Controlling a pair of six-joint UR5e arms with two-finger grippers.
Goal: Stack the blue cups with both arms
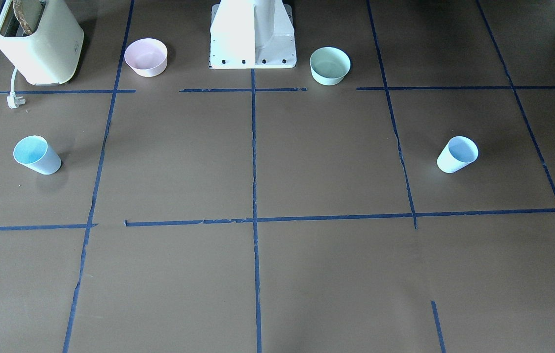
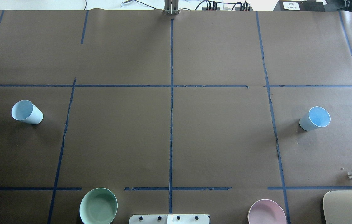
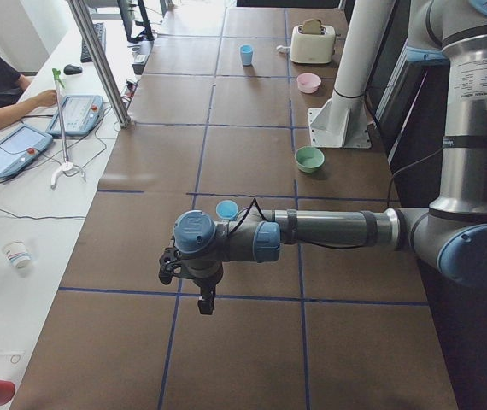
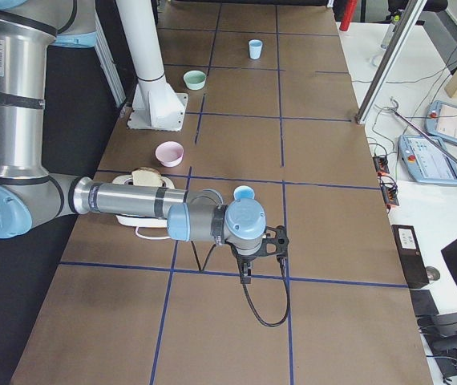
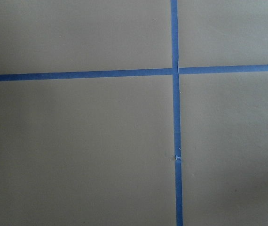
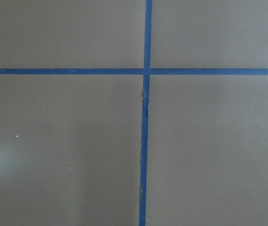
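Blue tape [image 5: 175, 117] crossing the bare brown table [image 5: 77, 155] fills nearly all of both wrist views, so neither cup sits under a pincer yet. From that I judge I am at the very start, with nothing grasped and nothing stacked. My left pincer [image 3: 206, 301] hangs pointing down near the table's left end, and the left blue cup [image 2: 26, 112] stands upright just further in along the table. My right pincer [image 4: 244, 273] hangs likewise at the opposite end, with the right blue cup [image 2: 315, 119] near it and well apart from its twin. Whether either pincer is open or closed I cannot tell from these side views. Next, each pincer should swing inward over its cup and descend around the wall.
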